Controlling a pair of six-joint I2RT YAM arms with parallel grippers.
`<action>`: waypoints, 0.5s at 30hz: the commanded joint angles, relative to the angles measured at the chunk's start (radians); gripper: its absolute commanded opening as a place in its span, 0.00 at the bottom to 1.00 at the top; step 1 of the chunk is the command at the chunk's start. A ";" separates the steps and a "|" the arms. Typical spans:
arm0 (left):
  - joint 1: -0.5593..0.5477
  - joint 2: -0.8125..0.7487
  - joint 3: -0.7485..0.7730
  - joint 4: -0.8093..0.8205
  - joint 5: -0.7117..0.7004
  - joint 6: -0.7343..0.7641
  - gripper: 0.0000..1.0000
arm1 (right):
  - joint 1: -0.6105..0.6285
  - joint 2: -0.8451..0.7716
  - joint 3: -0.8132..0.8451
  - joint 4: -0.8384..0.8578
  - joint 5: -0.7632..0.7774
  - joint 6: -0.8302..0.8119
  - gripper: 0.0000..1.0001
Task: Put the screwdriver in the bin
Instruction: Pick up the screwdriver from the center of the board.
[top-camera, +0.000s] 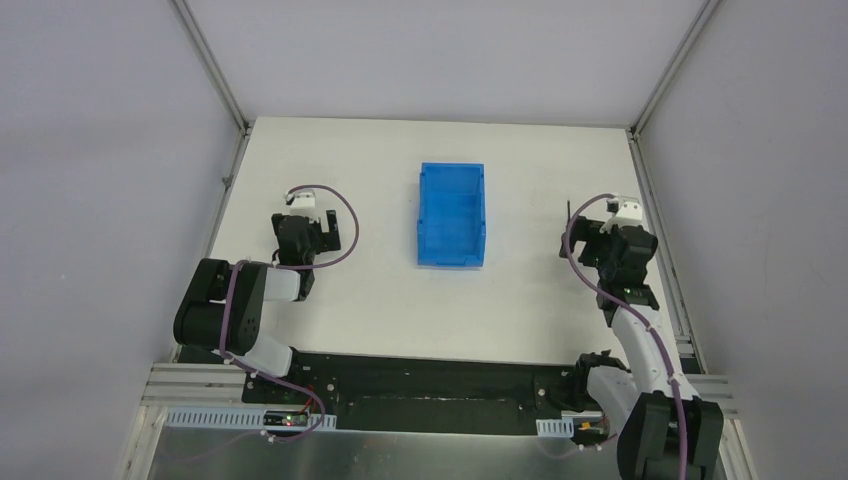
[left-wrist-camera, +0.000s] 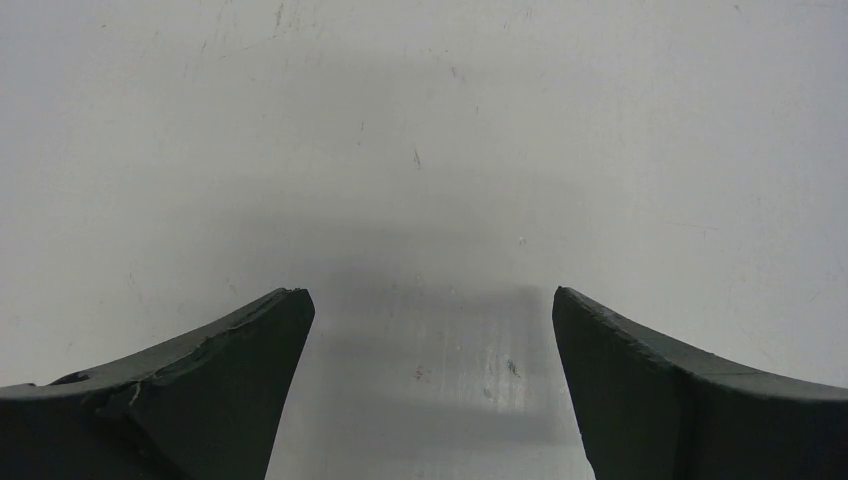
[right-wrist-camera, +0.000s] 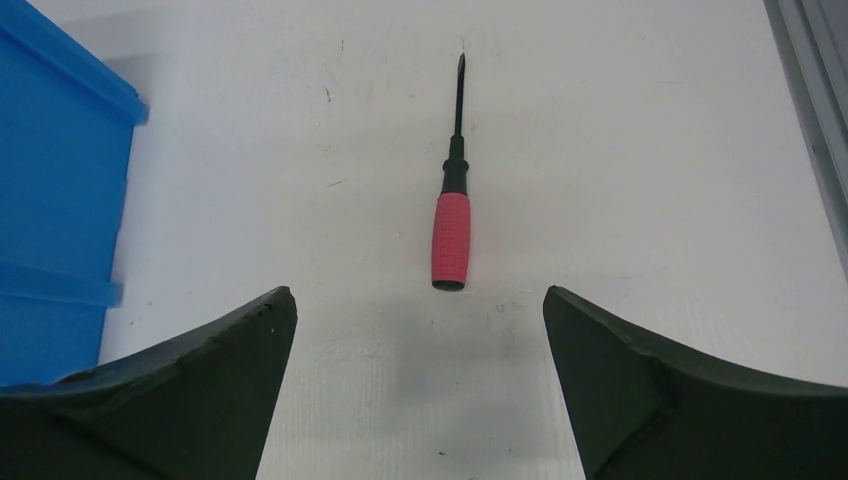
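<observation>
So the screwdriver is found lying flat on the tabletop, just ahead of the right claw, red handle nearest and the thin black tip pointed away. It's not being touched by anything yet. The right claw is spread wide with nothing pinched, and the gap is lined up pretty nicely with the handle. The left claw is spread too, and only bare tabletop is seen under it.

The bin is parked mid-tabletop between the arms, off to the left of the screwdriver, and looks empty.

Handling-wise, it's probably light and stiff, so no flex is expected. The round handle could be rolled sideways if it's nudged by one finger first. The textured red grip should be taken across its middle. The skinny shaft is best avoided, since it's likely slick and easily missed.
</observation>
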 joint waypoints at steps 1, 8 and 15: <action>0.012 -0.013 0.003 0.029 0.010 -0.006 0.99 | 0.005 0.054 0.102 -0.017 -0.028 0.016 0.98; 0.012 -0.013 0.003 0.029 0.010 -0.006 0.99 | 0.006 0.224 0.240 -0.138 -0.010 0.036 0.98; 0.012 -0.013 0.003 0.028 0.009 -0.006 0.99 | 0.006 0.390 0.456 -0.327 0.023 0.057 0.98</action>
